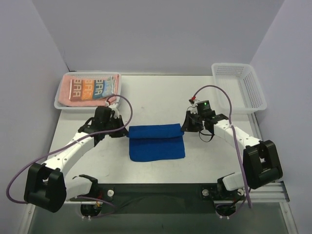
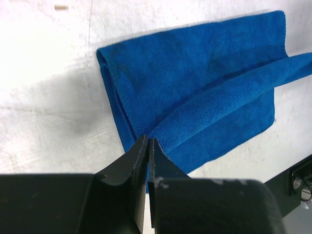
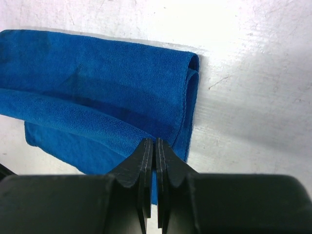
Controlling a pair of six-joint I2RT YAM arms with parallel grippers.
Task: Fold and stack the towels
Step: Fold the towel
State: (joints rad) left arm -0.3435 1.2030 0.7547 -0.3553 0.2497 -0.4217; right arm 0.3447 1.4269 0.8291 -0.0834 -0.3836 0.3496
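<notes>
We're looking down on a white bench [image 1: 156, 97], scuffed and smudged grey in places, with a small dark mark [image 1: 143, 108] just behind the centre. Right in the middle lies the blue towel [image 1: 156, 146], folded over. Its lower layers sit flat on the surface and a ridge of cloth runs across it from side to side. Over at the far left corner we have the left basket [image 1: 62, 104] sitting on the bench, and at the far right corner the right basket [image 1: 257, 92], white mesh. Both baskets stand well apart from the towel.
</notes>
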